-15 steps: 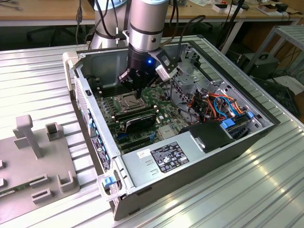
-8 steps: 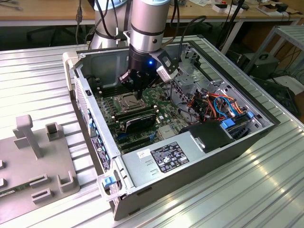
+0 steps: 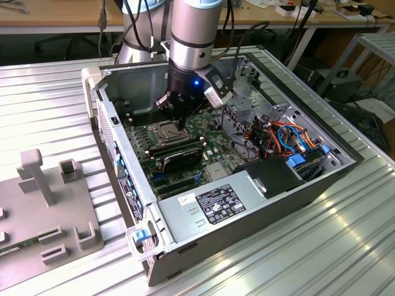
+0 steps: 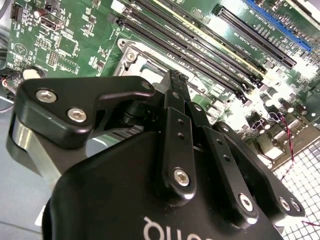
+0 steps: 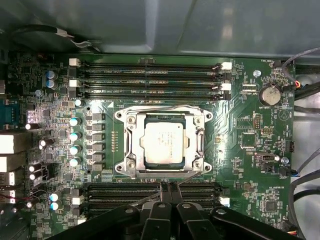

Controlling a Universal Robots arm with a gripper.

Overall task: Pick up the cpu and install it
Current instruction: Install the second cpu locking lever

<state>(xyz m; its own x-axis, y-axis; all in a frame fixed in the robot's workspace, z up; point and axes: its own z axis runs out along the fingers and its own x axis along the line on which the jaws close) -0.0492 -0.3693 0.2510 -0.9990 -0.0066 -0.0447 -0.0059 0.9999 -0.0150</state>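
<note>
The cpu (image 5: 167,145), a small square chip with a dull silver top, lies flat inside the socket (image 5: 131,145) with its metal frame on the green motherboard (image 5: 240,150) in the first wrist view. My gripper (image 5: 168,187) hovers just beside the socket's edge, over the memory slots, with its black fingers pressed together and nothing between them. In the exterior view the gripper (image 3: 177,122) hangs inside the open computer case, right above the socket (image 3: 165,131). In the second wrist view the shut fingers (image 4: 174,87) hide most of the socket frame (image 4: 131,56).
Memory slots (image 5: 150,80) flank the socket on two sides. A power supply (image 3: 213,203) fills the case's near end, and orange and blue cables (image 3: 284,132) lie at the exterior view's right. The case walls (image 3: 123,166) enclose the board. A grey fixture (image 3: 43,209) sits outside at the exterior view's left.
</note>
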